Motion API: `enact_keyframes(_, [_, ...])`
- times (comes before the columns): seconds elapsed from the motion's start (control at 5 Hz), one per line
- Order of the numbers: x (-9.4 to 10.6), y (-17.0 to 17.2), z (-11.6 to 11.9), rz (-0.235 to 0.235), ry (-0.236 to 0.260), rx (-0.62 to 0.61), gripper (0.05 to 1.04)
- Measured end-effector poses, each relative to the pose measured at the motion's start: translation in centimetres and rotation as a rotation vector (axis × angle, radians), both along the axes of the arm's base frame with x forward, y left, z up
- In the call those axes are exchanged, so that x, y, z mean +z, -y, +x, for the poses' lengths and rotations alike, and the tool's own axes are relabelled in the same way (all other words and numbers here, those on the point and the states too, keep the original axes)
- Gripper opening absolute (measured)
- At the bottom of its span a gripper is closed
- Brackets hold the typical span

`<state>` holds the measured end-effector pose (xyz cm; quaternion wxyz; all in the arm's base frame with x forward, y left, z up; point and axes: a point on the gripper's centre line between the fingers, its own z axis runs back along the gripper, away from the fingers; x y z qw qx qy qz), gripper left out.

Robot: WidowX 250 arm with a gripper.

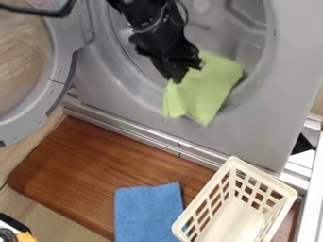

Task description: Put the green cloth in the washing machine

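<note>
In the upper middle of the frame, I had my one gripper closed on the single green cloth, over the lower rim of one washing machine. Its one door stood open, upper left; one blue cloth lay bottom centre, one cream basket lower right.

Shows black casing over the whole visible arm, built up of blocky, stepped segments with angular corners and a rounded joint housing, and catches small greyish glints on edges and raised details. Carries a thin black cable beside the casing, bowed outward in a smooth, loose curve. Ends in a gripper of the same black, chunky and uneven in outline, with notches and small projecting parts, narrower toward the tip, any screws or markings too small to tell.
</note>
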<state>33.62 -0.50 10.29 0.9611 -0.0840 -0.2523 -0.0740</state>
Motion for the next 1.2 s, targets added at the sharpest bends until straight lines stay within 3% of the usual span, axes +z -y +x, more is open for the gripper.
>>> enact_keyframes(0.4, [-2.2, -0.8, 4.3, 0.008, -0.034, 0.018, 0.072])
enact_keyframes(0.8, [-5.8, -1.9, 8.9, 0.066, -0.093, 0.014, 0.072])
enact_keyframes(1.0, [-5.8, -1.8, 9.9, 0.059, -0.079, 0.005, 0.077])
enact_keyframes(1.2, [-5.7, -1.6, 9.9, 0.052, -0.109, -0.019, 0.111])
